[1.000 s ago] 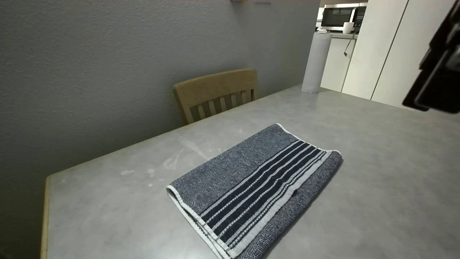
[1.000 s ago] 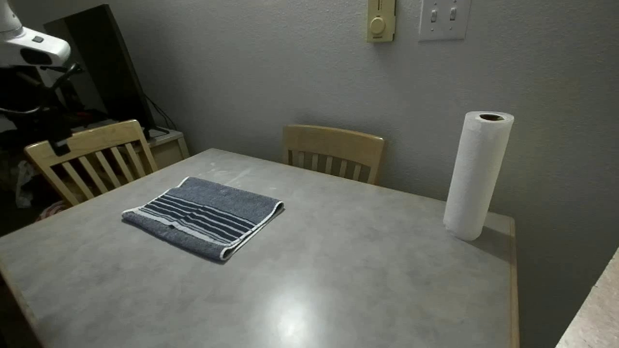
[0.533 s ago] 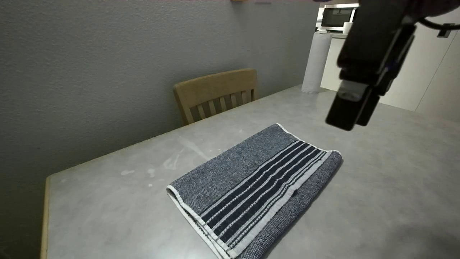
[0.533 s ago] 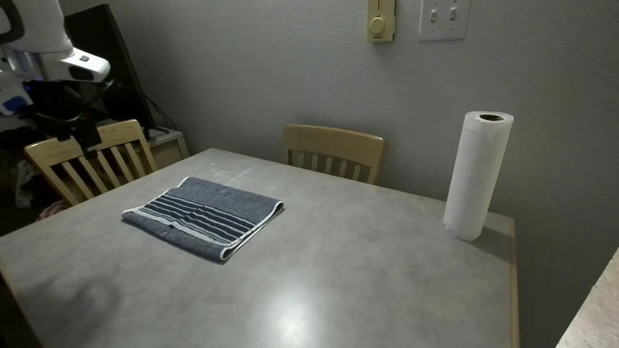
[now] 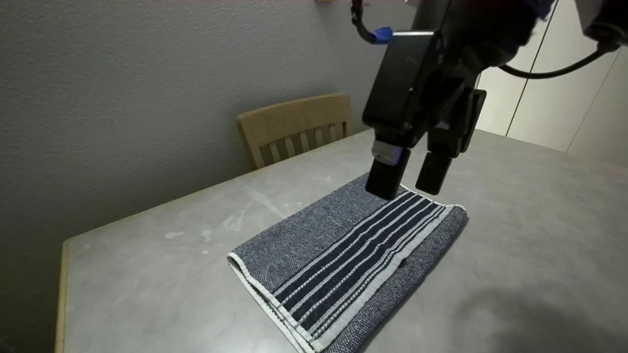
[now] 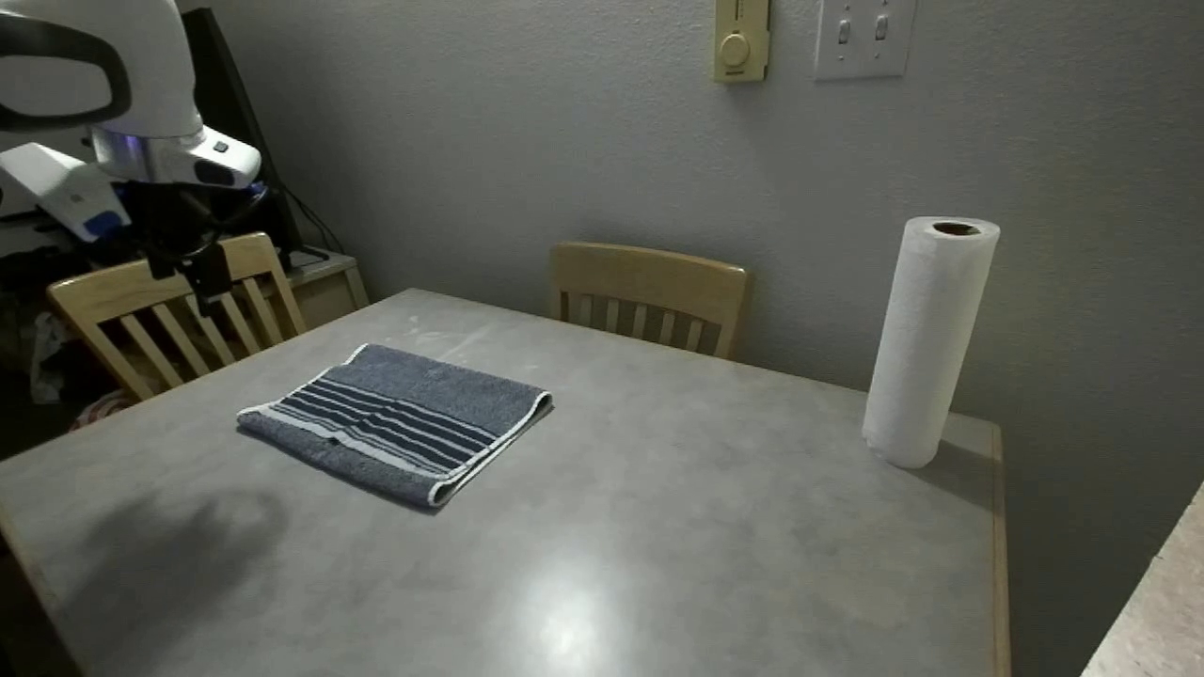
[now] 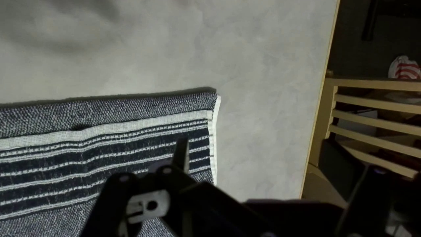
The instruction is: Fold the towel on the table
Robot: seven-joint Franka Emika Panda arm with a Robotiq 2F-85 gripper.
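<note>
The towel point(image 5: 346, 255) lies on the table point(image 5: 520, 225), from the centre to the lower edge of the frame in an exterior view, and is already doubled at least once: layers show at its white-hemmed short end at lower centre, though how the plies run inside cannot be told. The gripper point(image 5: 408, 186) hangs above the cloth near its other short end, right of centre, jaws spread wide, holding nothing and touching nothing. The step in hand is probably lining up for one more fold. The next move seems to call for sinking to that end's hem, getting a finger under every layer, pinching, then drawing the end over toward the lower centre; too shallow a bite might catch only the top ply. In an exterior view the long axis of the towel point(image 5: 346, 255) runs from lower centre toward upper right, and its stripes follow it, set nearer the lower-right long side. In an exterior view with the towel point(image 6: 395, 423) left of centre, the axis slopes from left down to right. In the wrist view the stripes climb slightly rightward, ending at a hem that appears between the fingers.
</note>
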